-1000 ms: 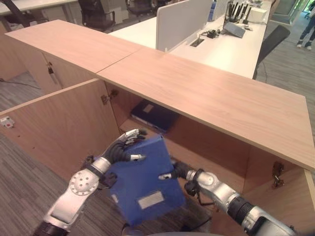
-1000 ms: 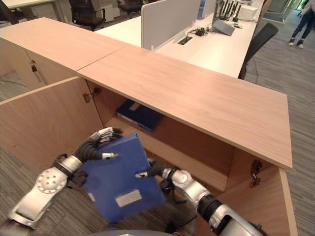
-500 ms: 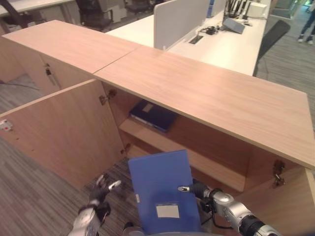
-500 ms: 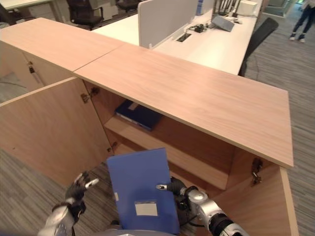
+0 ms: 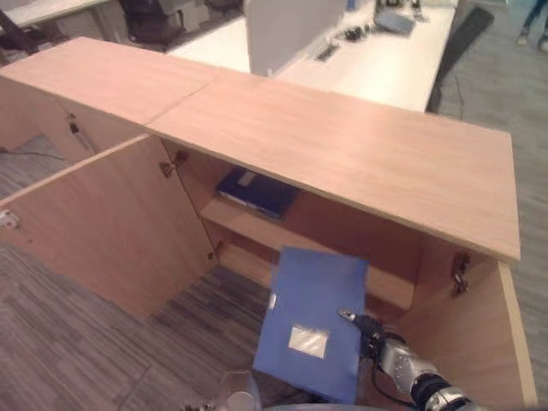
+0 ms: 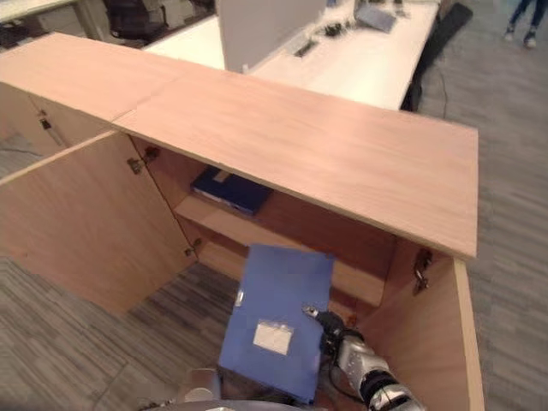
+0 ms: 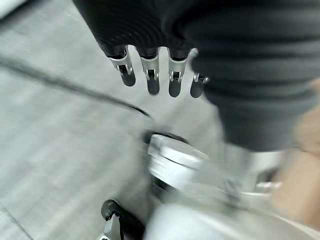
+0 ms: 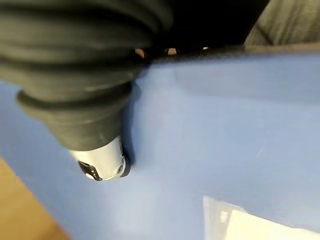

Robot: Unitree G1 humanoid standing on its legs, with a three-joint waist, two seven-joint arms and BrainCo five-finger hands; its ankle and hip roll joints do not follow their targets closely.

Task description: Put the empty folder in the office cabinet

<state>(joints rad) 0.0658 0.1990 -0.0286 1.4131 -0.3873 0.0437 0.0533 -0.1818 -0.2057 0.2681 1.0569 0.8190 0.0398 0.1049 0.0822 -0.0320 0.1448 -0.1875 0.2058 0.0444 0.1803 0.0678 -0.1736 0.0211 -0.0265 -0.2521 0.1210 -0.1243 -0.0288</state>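
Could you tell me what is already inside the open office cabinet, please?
A dark blue folder lies flat on the office cabinet's shelf. Below the shelf, the held blue folder hides most of the interior.

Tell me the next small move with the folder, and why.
Probably carry the blue folder forward and up toward the cabinet's open shelf. The right hand pinches its right edge, and it hangs in front of the cabinet, below shelf level, not yet inside. The door stands open, and a dark folder lies at the shelf's left, so aim right of it.
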